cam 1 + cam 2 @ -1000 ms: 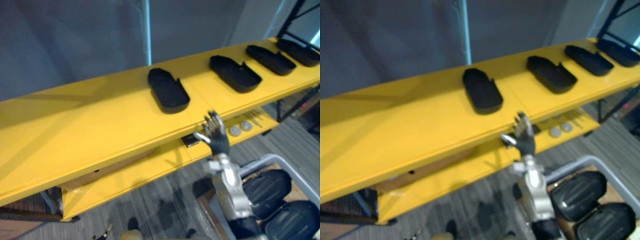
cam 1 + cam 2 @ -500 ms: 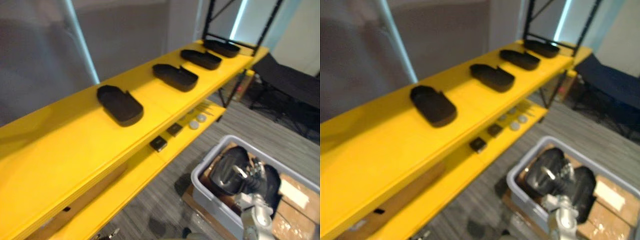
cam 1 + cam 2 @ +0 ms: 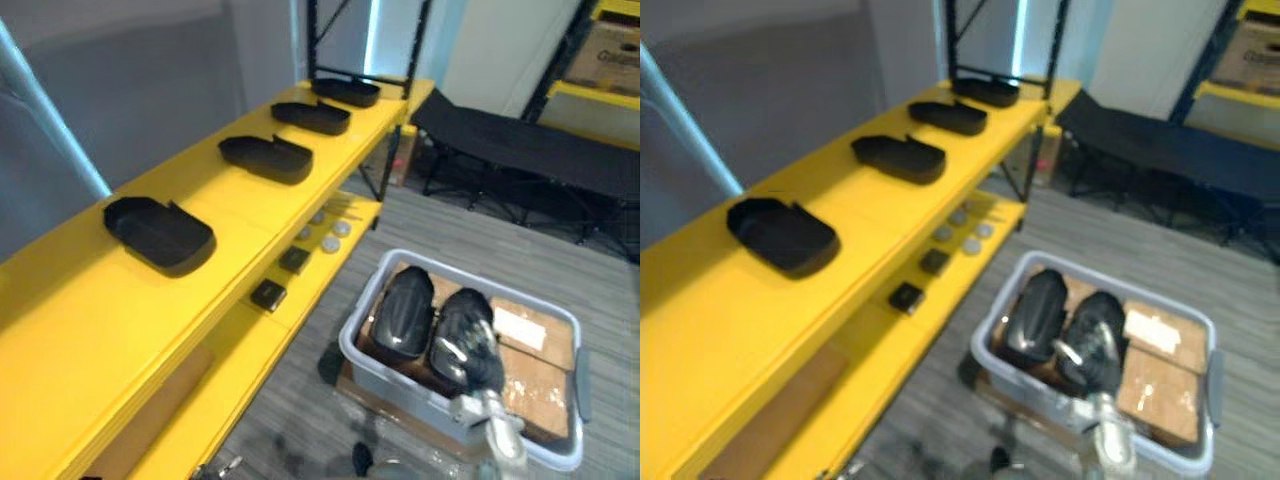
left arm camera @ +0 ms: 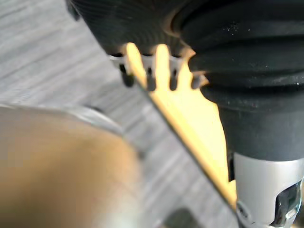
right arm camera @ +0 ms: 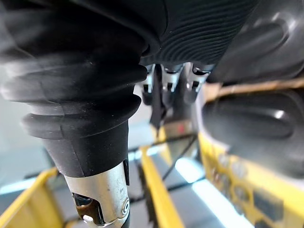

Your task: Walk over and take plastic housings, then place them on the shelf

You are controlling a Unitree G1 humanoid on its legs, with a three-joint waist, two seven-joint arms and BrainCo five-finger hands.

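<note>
Right hand (image 3: 478, 350) hung over a glossy black domed plastic housing (image 3: 450, 328) inside the grey plastic bin (image 3: 395, 380), grip unreadable. Likely light, stiff, slick: clasp its narrow sides.

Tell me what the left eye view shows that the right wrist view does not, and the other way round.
The left eye view gives the layout: four black housings in a row on top of the yellow shelf, the grey bin, brown packages inside it, and a black cot behind. The right wrist view adds a very close look at the dark ribbed cover of the right hand. Shared: that hand at the two bin housings, the shelf, and the silver discs on its lower board.
</note>
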